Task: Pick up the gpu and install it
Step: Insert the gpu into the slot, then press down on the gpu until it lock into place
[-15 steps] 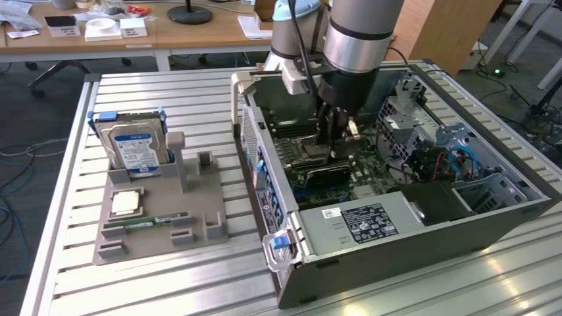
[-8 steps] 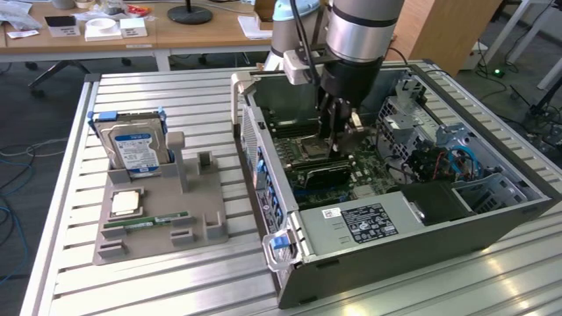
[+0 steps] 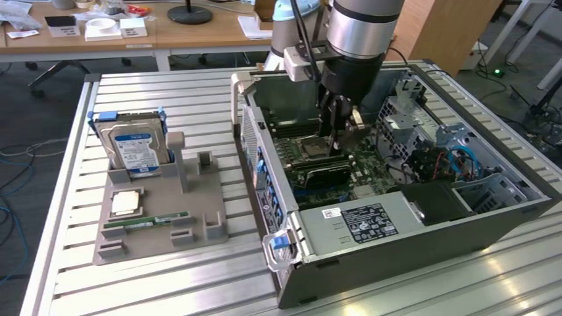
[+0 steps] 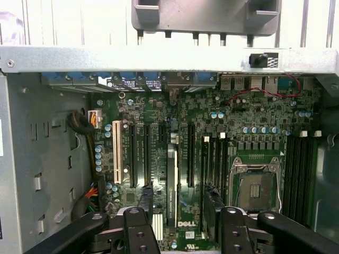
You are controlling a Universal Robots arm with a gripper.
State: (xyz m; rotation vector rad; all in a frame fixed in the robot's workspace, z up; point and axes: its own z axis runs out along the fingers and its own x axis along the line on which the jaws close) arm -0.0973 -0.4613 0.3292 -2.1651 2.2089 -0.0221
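My gripper (image 3: 341, 135) is released, its fingers spread wide, and it hangs inside the open computer case (image 3: 491, 217) above the motherboard (image 4: 212, 132). The gpu (image 4: 172, 185) stands on its edge in a slot of the motherboard, directly between my open fingers (image 4: 139, 233), and I hold nothing.

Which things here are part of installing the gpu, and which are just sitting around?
Job: gpu, standing in a motherboard slot; open gripper over it; computer case.
Lying about: hard drive, RAM stick, processor chip, grey holder.
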